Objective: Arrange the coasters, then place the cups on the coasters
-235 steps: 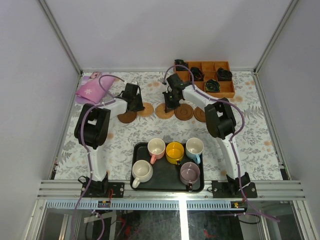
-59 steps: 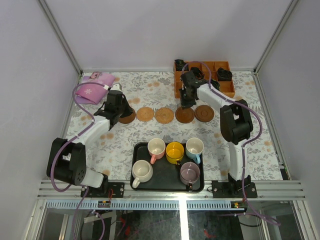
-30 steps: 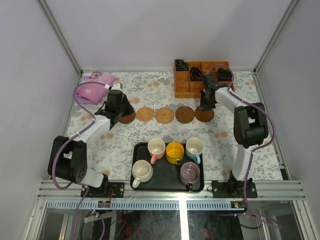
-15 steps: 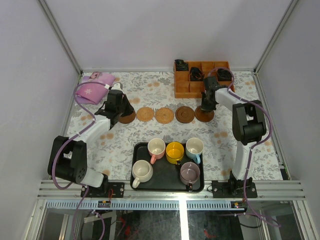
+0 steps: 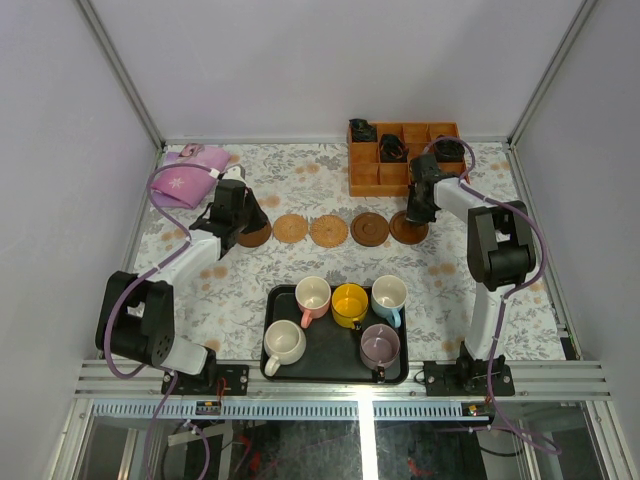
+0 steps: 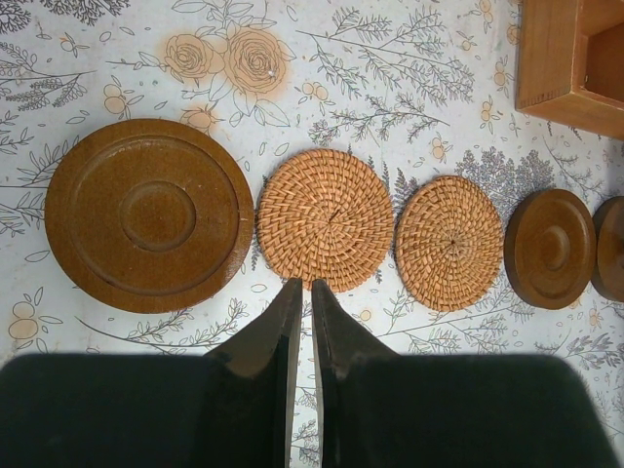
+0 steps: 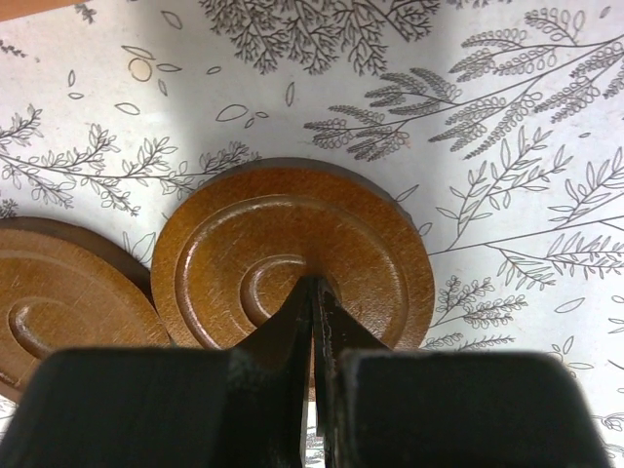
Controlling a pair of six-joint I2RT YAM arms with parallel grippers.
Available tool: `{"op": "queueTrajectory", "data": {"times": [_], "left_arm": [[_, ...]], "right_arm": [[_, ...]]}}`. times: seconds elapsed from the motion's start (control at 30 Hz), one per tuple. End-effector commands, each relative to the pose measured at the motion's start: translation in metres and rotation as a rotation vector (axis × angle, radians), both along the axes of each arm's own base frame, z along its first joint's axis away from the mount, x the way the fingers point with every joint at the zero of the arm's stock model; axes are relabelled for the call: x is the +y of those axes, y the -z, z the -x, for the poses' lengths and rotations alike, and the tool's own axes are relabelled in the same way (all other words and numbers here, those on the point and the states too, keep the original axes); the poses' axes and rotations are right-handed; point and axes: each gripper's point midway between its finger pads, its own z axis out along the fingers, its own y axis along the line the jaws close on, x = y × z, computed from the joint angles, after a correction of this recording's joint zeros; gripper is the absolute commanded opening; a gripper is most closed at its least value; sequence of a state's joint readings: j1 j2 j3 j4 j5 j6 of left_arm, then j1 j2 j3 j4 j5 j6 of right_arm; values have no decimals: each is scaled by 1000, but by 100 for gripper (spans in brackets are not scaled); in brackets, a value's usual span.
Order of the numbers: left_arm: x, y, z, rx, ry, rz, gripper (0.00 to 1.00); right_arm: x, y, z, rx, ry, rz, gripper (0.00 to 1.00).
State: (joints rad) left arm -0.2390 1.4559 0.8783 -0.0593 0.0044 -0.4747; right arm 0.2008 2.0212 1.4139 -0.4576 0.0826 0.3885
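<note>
Five coasters lie in a row across the middle of the table: a dark one (image 5: 256, 237), two woven ones (image 5: 292, 228) (image 5: 329, 231), and two dark ones (image 5: 370, 229) (image 5: 408, 230). My left gripper (image 5: 236, 216) (image 6: 302, 287) is shut and empty, its tips just short of the near edge of the left woven coaster (image 6: 327, 219), beside the big dark coaster (image 6: 149, 214). My right gripper (image 5: 419, 203) (image 7: 314, 284) is shut, tips over the middle of the rightmost coaster (image 7: 292, 255). The pink (image 5: 313, 294), yellow (image 5: 350, 303), blue (image 5: 389, 294), cream (image 5: 284, 342) and mauve (image 5: 380, 345) cups stand in the tray.
The black tray (image 5: 335, 350) sits at the near edge between the arm bases. An orange wooden compartment box (image 5: 385, 181) with black coiled items stands at the back right, close behind my right gripper. A pink cloth (image 5: 184, 181) lies at the back left.
The coasters still lie in a row. My right gripper moved right from the fourth coaster to the rightmost one. The left arm has risen and shifted a little.
</note>
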Motion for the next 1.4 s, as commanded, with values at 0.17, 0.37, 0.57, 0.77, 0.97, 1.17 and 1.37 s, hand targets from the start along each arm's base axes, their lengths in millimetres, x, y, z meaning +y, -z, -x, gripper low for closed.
{"op": "queueTrajectory", "data": {"times": [0.17,0.37,0.57,0.77,0.97,1.17,1.37], "left_arm": [[0,-7,-12,-43,-3,16,7],[0,-7,-12,-42,-5,16,8],[0,-7,-12,-41,-5,16,8],[0,-7,-11,-40,-9,14,8],[1,-7,-11,-42,-11,14,7],[1,-7,-12,-43,-11,13,8],[1,-9,-13,-47,-12,9,8]], "right_arm": [[-24,0,14,33,63,80,0],[-30,-2,17,37,83,106,0],[-30,-4,17,32,83,101,0],[-26,-7,16,26,73,79,0],[-22,-11,17,24,62,60,0],[-21,-15,16,16,56,57,0],[-19,-21,11,2,47,50,0]]}}
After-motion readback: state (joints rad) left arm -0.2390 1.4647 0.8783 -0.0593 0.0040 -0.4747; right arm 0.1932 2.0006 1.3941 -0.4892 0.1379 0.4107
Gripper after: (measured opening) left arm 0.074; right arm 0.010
